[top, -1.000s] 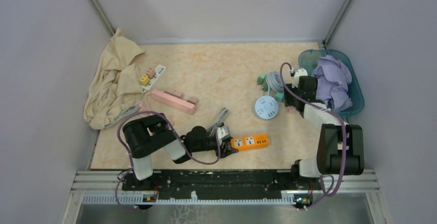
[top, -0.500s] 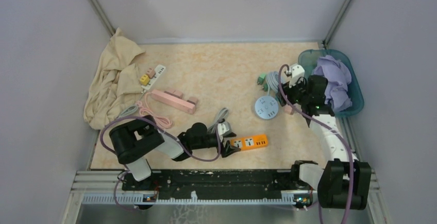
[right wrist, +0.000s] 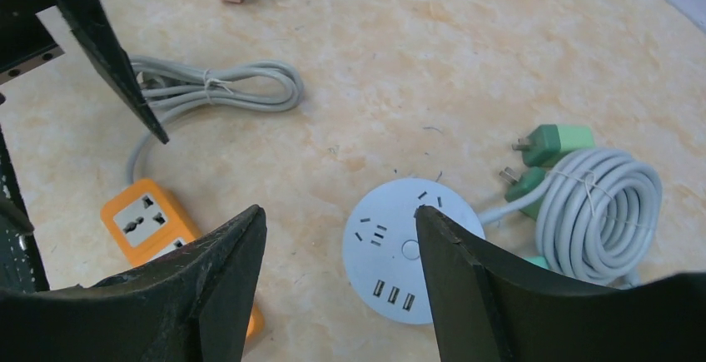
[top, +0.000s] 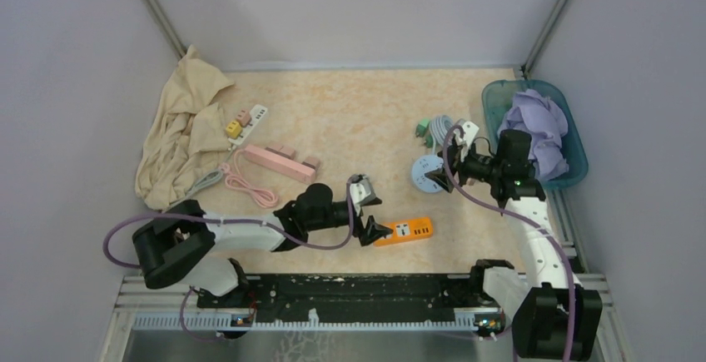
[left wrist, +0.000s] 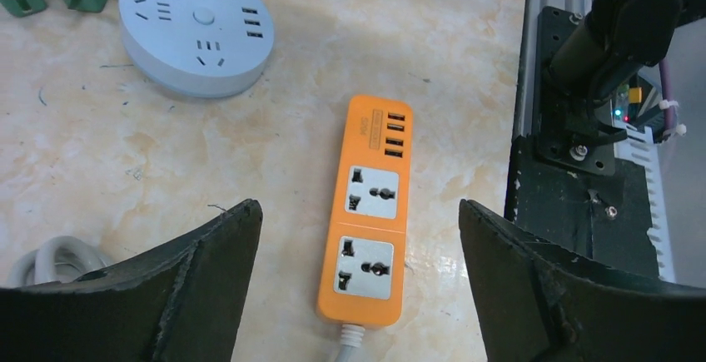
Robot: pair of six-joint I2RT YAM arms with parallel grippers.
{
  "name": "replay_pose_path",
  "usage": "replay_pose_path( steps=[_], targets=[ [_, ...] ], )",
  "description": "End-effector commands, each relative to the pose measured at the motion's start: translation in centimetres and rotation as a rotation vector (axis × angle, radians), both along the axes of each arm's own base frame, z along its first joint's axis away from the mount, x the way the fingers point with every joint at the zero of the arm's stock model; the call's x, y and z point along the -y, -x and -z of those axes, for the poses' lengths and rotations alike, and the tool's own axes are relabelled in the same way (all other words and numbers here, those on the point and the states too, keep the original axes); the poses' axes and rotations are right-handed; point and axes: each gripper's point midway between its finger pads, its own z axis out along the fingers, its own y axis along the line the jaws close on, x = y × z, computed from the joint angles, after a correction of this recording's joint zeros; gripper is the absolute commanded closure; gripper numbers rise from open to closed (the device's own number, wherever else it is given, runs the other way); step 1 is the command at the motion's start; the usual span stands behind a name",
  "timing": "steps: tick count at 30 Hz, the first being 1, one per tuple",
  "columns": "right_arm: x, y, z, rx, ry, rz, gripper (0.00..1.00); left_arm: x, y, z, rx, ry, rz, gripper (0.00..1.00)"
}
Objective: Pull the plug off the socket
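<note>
Left hand (left wrist: 358,210) is now wide open and empty over the strip (left wrist: 372,175), sockets (left wrist: 367,265) bare, so the unplugging looks done.

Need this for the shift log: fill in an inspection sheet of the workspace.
Surface: marbled beige table.
Job's things: orange power strip, both sockets empty.
Clutter: round white socket hub, pink power strip, beige cloth, teal bin holding purple cloth.
End effectors: left end effector open by the orange power strip, empty; right end effector open, empty.
Cables: grey cable coiled; white coil with green plugs.
Surroundings: plain grey walls.
</note>
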Motion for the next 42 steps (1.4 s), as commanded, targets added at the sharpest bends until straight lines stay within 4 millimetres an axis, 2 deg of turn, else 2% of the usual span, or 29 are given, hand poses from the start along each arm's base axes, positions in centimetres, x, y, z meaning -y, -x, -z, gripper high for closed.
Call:
replay_pose_path(
  steps=[1,3,9,12,16,19,24,34,37,40,42],
  targets=[
    [-1.5,1.7,-1.7,0.096,-0.031,-0.136,0.33,-0.4,-0.3,0.2,-0.058,-0.083,-0.007,0.06],
    [-1.3,1.5,-1.8,0.098,-0.023,-0.12,0.33,-0.2,-0.4,0.1,-0.102,-0.1,-0.014,0.01],
    [-0.2,-0.1,-1.7,0.082,0.003,-0.012,0.33,0.3,-1.4,0.3,-0.275,-0.132,-0.081,0.0],
    [-0.1,-0.3,-1.7,0.072,0.005,-0.002,0.33,0.1,-1.7,1.8,-0.286,-0.23,-0.098,0.0],
    [0.3,-0.7,-1.6,0.065,0.014,0.026,0.32,-0.3,-2.8,3.8,-0.24,-0.389,-0.207,0.0],
    [0.7,-1.1,-1.6,0.061,0.023,0.054,0.32,-0.2,-2.3,5.0,-0.216,-0.499,-0.23,0.0],
    [1.3,-1.9,-1.4,0.056,0.037,0.103,0.32,0.6,-1.4,6.0,-0.187,-0.573,-0.205,0.0],
    [1.4,-2.1,-1.1,0.045,0.041,0.111,0.32,2.4,-0.3,7.5,-0.184,-0.64,-0.135,0.07],
    [1.4,-2.0,-1.1,0.043,0.041,0.111,0.32,2.3,-0.2,7.9,-0.188,-0.66,-0.14,0.11],
    [1.4,-2.0,-1.1,0.041,0.04,0.109,0.32,2.1,-0.2,8.4,-0.194,-0.683,-0.15,0.19],
    [1.4,-2.0,-1.1,0.041,0.04,0.108,0.32,2.0,-0.2,8.6,-0.199,-0.69,-0.15,0.2]
  ],
)
